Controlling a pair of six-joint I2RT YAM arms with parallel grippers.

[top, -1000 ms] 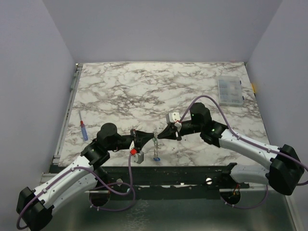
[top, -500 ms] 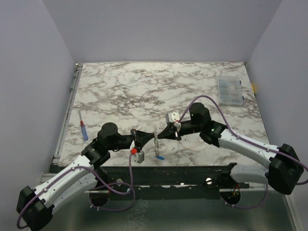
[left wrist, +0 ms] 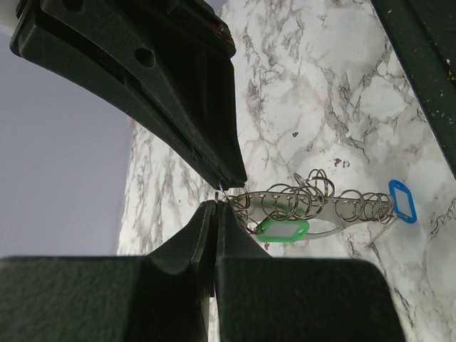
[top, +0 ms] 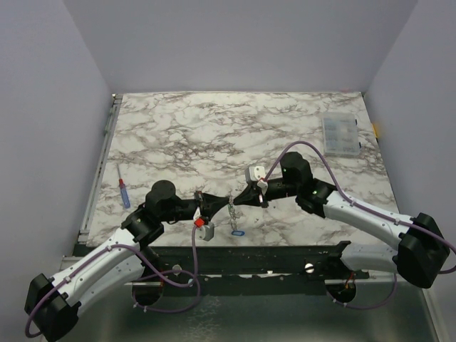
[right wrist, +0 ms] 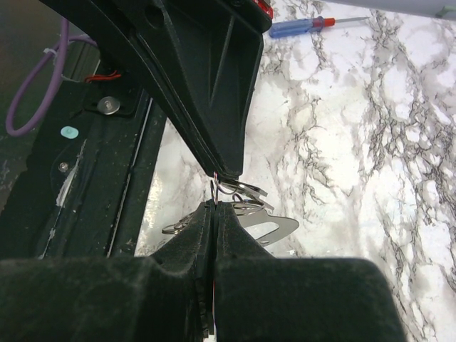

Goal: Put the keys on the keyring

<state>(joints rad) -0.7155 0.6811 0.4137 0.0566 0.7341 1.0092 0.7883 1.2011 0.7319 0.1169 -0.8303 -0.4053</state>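
My left gripper point(top: 218, 205) and right gripper point(top: 239, 199) meet tip to tip above the table's front edge, both shut on the keyring point(top: 231, 211), which hangs between them. In the left wrist view my left gripper point(left wrist: 216, 204) pinches a thin ring of the keyring point(left wrist: 313, 206), a silvery strip with several linked rings. The green key point(left wrist: 283, 229) hangs among the rings and the blue key point(left wrist: 402, 201) at the chain's far end. In the top view the blue key point(top: 238, 231) dangles lowest. In the right wrist view my right gripper point(right wrist: 215, 205) pinches the keyring point(right wrist: 260, 226); the keys are hidden there.
A blue-and-red pen-like tool point(top: 124, 192) lies at the table's left edge and also shows in the right wrist view point(right wrist: 299, 26). A clear compartment box point(top: 340, 135) sits at the far right. The black front rail point(top: 285, 255) runs just below the grippers.
The blue key has swung a little to the right under the keyring. The left wrist has stayed in place. Both grippers stay shut on the ring.
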